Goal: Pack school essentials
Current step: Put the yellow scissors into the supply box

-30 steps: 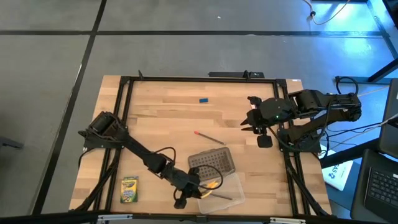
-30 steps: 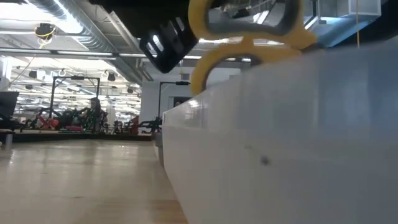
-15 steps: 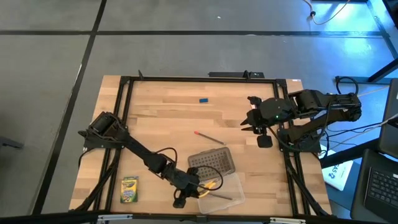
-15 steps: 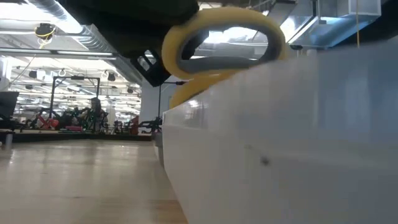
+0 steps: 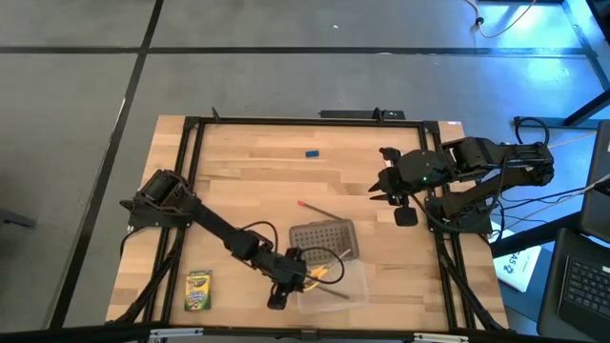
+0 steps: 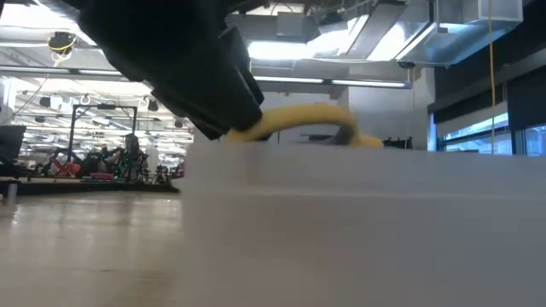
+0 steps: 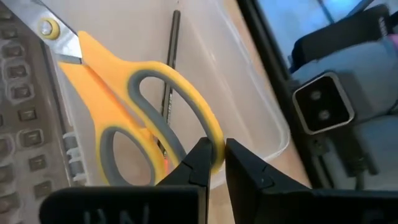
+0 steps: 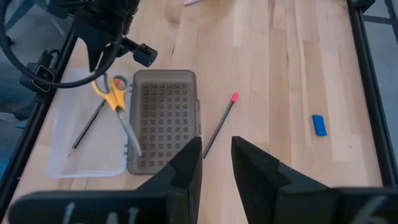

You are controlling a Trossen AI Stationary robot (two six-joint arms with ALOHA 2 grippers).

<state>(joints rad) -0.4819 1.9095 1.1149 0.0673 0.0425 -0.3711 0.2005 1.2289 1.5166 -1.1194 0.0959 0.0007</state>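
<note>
The yellow-handled scissors (image 7: pixel 124 106) sit low over the clear case (image 5: pixel 351 286) near the table's front edge, with my left gripper (image 7: pixel 214 158) shut on a handle loop. Their blades (image 8: pixel 129 134) reach to the edge of the grey dotted lid (image 8: pixel 165 118). A dark pencil (image 7: pixel 171 68) lies inside the case. A red-tipped pencil (image 5: pixel 319 211), a blue eraser (image 5: pixel 311 152) and a crayon box (image 5: pixel 198 291) lie on the table. My right gripper (image 8: pixel 216 158) hangs high at the right, narrowly open with nothing between its fingers. My left gripper pinches the outer rim of one yellow handle loop (image 7: pixel 213 138) between its two fingers. The fingers come slanting down from the table's left side. The handles sit just above the case's rim (image 6: pixel 307 119). Whether the blades rest on the lid, I cannot tell.
The black frame rails (image 5: pixel 191 171) run round the tabletop. Bare wood lies between the lid and the far edge, apart from the red-tipped pencil and the eraser. The crayon box lies at the front left, beside my left arm.
My left gripper has sunk and tipped further down with the scissors, whose handles have come down from above the case to its rim. The case and its lid have turned a little and shifted on the table.
</note>
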